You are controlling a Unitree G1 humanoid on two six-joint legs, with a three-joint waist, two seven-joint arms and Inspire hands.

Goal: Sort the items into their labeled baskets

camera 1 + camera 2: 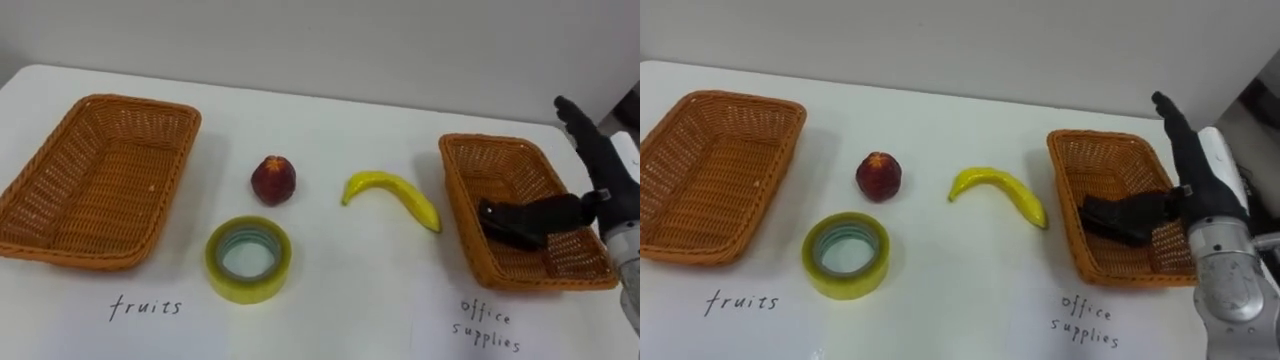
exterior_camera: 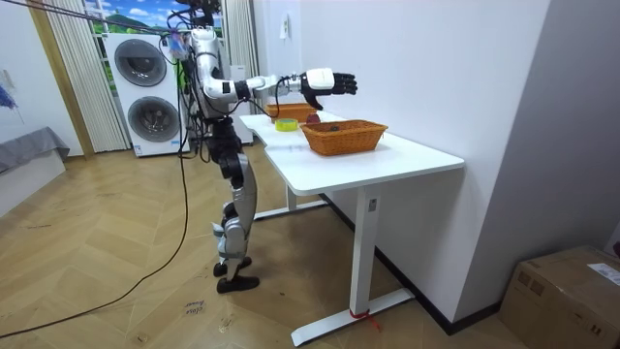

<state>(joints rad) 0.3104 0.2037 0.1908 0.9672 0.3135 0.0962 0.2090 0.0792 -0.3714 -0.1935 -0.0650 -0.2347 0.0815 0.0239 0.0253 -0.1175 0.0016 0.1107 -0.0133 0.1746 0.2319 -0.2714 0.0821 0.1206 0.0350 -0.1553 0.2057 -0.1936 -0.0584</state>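
Office-supplies basket (image 1: 1072, 195), right hand (image 1: 1202, 185) over it, fingers straight, thumb spread

a white table (image 1: 330, 310) carries two wicker baskets, one near each end: the left basket (image 1: 60, 200) sits above a handwritten label "fruits" (image 1: 146, 307) at the near edge, and the right basket (image 1: 470, 215) above the label "office supplies" (image 1: 487, 327). between the baskets lie a red peach (image 1: 272, 180) and a banana (image 1: 395, 193) at mid-table, well apart, with a yellow tape roll (image 1: 248, 287) flat toward the near edge, just in front of the peach.
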